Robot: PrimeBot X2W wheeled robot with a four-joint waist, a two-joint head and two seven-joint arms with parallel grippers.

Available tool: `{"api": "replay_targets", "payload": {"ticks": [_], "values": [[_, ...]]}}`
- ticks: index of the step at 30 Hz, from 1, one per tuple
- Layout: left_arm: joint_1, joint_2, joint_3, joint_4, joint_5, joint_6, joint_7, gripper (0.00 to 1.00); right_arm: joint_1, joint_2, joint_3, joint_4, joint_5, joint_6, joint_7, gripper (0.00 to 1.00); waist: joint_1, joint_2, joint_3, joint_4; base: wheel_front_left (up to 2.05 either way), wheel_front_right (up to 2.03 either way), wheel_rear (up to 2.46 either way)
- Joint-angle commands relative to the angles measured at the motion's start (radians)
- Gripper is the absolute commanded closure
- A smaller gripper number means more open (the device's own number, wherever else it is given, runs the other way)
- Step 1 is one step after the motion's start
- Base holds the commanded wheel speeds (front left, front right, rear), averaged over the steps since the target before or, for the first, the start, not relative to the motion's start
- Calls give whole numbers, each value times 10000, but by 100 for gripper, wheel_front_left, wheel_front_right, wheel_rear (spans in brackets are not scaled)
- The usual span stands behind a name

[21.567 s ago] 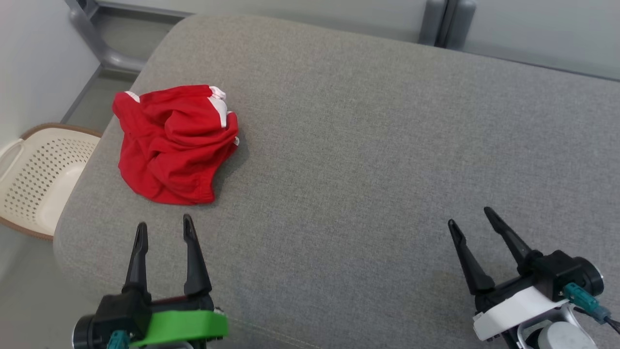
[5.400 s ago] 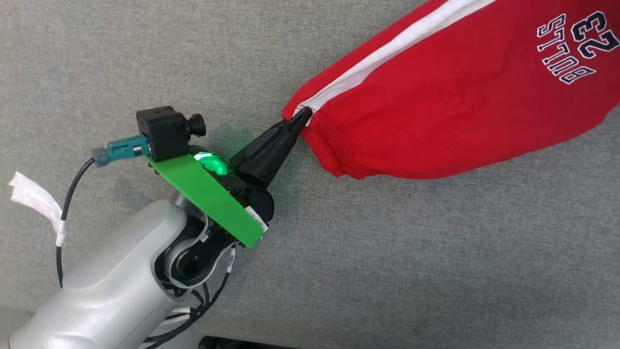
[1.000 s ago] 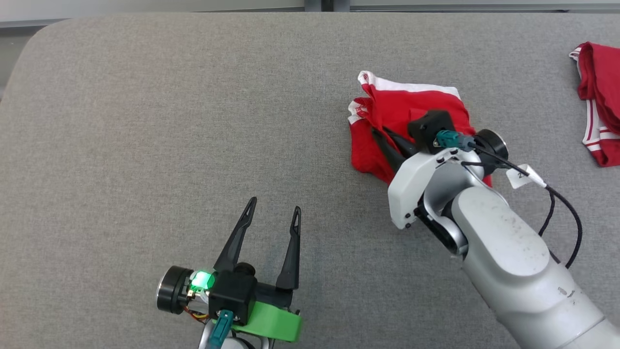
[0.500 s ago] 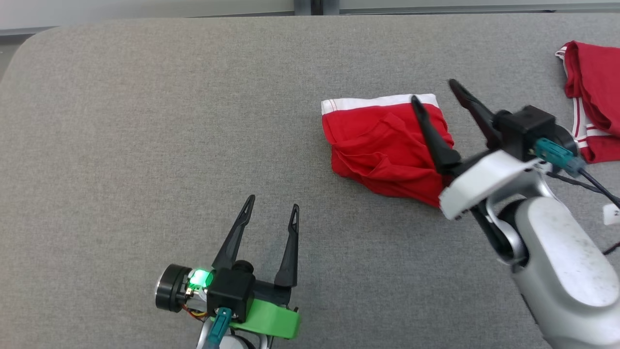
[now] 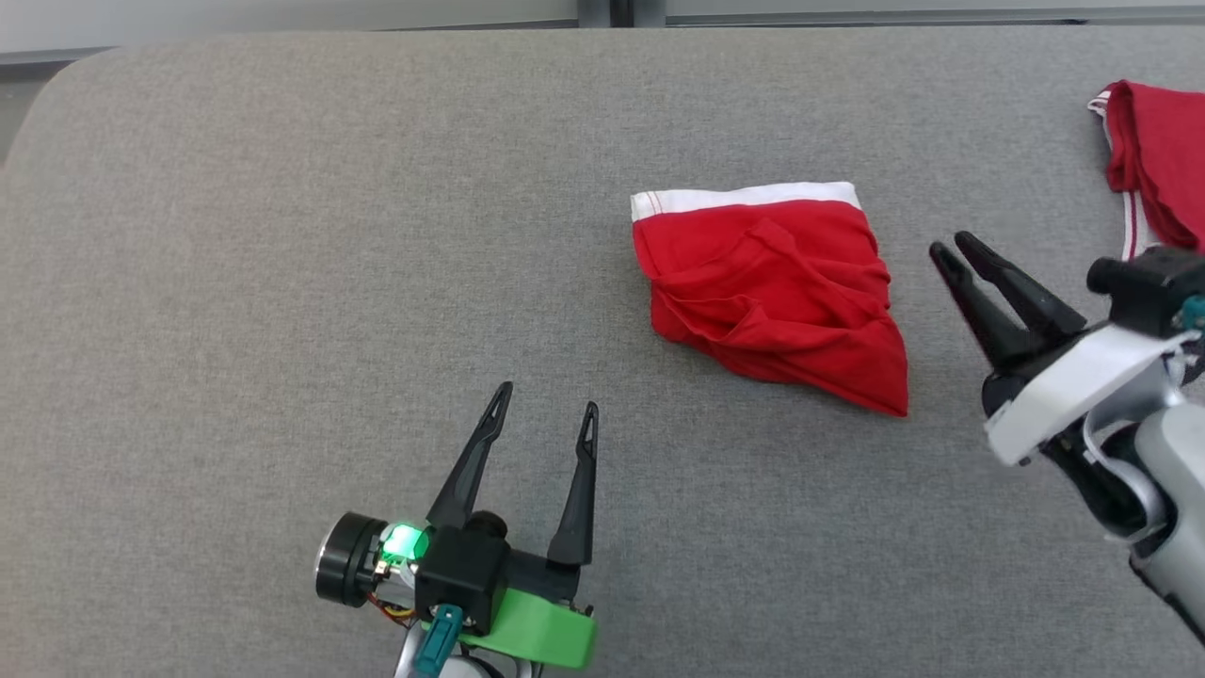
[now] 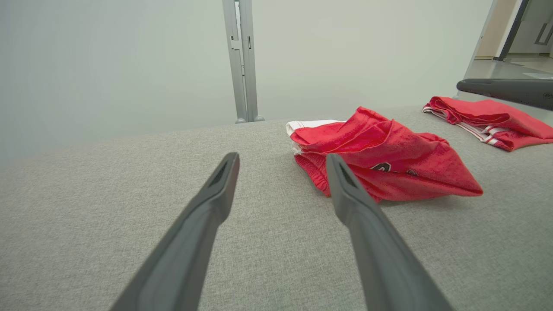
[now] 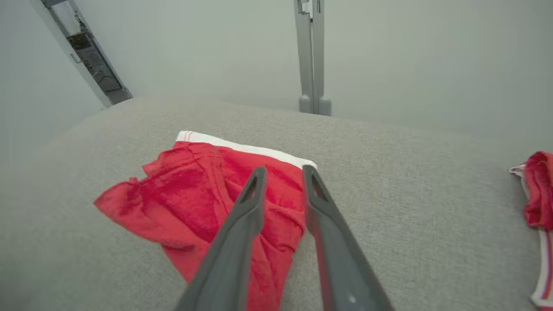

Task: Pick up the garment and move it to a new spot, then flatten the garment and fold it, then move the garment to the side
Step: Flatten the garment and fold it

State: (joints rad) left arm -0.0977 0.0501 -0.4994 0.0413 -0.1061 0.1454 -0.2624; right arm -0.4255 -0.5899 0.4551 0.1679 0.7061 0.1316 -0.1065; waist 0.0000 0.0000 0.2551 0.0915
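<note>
The garment is a pair of red shorts with a white waistband, lying folded and a little rumpled on the grey cushion. It also lies ahead of the fingers in the left wrist view and the right wrist view. My right gripper hovers just right of the garment, apart from it; its jaws stand narrowly open with nothing between them. My left gripper stands wide open and empty at the lower middle, well short of the garment.
A second red garment with white stripes lies at the far right of the cushion, also visible in both wrist views. A pale wall with a metal post rises behind the cushion's back edge.
My right gripper let go of the garment and drew back to the right, its jaws opening wide and then narrowing. The garment dropped flat. The left gripper barely moved.
</note>
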Motion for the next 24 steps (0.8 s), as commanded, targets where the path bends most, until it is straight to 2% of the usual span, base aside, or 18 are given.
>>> {"api": "replay_targets", "payload": {"ticks": [1, 7, 11, 13, 17, 24], "values": [[-175, 13, -75, 11, -38, -9, -28, 0, -408, -436, 246, 0, 757, -23, 242, 100, 0, 0, 229, 237, 0, 0, 0], [-484, 15, -484, 81, -254, 68, -28, 0, -1758, -1693, 1703, 35, 4161, -12, 2088, 100, 0, 0, 628, 776, 0, 0, 0], [-643, 14, -665, 117, -350, 187, -28, 0, -2234, -2138, 1826, -218, 6576, -12, 3580, 100, 0, 0, 828, 1038, 0, 0, 0], [-702, 13, -698, 109, -378, 234, -28, 0, -2312, -2329, 1863, -395, 7336, -12, 4169, 100, 0, 0, 893, 1086, 0, 0, 0], [-779, 14, -729, 78, -421, 299, -28, 0, -2261, -2524, 1939, -616, 8290, -12, 5020, 100, 0, 0, 1044, 1094, 0, 0, 0], [-966, 14, -844, 97, -424, 252, -28, 0, -2208, -2537, 2074, -485, 8960, -12, 5892, 100, 0, 0, 1261, 1004, 0, 0, 0]]}}
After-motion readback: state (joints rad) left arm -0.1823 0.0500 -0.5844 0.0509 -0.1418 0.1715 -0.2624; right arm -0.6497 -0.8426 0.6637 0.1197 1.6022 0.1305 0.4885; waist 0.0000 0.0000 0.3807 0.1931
